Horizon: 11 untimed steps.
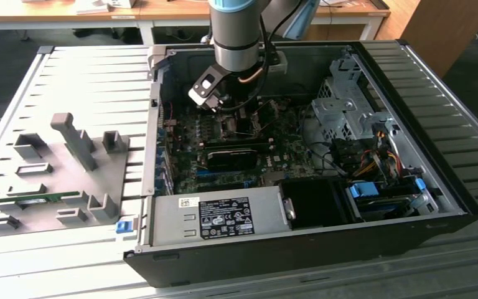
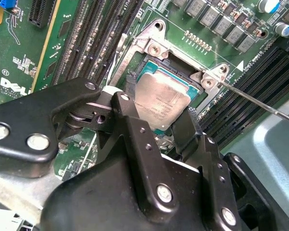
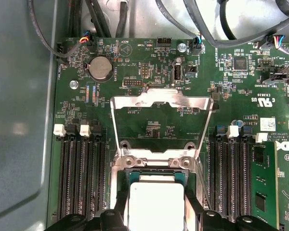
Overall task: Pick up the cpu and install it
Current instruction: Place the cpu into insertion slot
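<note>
Sitting between your gripper's (image 2: 156,109) two black fingers (image 2: 131,126), the cpu (image 2: 161,98) shows its silver-grey top and thin greenish rim in both wrist views. The fingers press on its opposite edges, so the tool is clamped on the chip. You have the chip directly over the dark socket (image 2: 153,63), slightly tilted; whether it is fully seated cannot be told. The hinged metal frame (image 3: 161,103) stands raised behind the socket, and a thin lever rod (image 2: 255,100) sticks out beside it. Black memory slots (image 3: 82,178) flank the socket on the green motherboard (image 3: 149,72). In the exterior view your arm (image 1: 234,37) reaches down into the open computer case (image 1: 438,124).
</note>
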Motion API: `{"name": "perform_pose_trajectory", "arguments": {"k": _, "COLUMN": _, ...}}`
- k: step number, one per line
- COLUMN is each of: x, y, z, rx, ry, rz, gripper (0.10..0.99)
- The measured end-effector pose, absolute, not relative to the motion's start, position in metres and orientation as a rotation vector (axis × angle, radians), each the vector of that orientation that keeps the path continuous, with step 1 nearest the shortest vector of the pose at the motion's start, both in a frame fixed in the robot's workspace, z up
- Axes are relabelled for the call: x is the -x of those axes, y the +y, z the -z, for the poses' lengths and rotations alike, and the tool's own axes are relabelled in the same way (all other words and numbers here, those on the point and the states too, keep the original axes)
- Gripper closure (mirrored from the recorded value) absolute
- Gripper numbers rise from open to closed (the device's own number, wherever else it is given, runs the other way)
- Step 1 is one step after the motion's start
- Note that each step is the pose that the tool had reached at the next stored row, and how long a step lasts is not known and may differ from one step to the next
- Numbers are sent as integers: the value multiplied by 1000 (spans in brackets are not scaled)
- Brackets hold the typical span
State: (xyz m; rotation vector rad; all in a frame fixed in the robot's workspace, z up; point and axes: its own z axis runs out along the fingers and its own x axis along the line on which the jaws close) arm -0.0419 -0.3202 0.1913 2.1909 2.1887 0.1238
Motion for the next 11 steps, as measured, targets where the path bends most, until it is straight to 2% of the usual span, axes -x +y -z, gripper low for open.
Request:
{"name": "perform_pose_trajectory", "arguments": {"k": 10, "x": 41, "y": -320, "z": -193, "rx": -2193, "ry": 2190, "rz": -121, "gripper": 533}}
{"name": "perform_pose_trajectory", "arguments": {"k": 11, "x": 41, "y": -320, "z": -193, "rx": -2193, "ry": 2190, "rz": -121, "gripper": 471}}
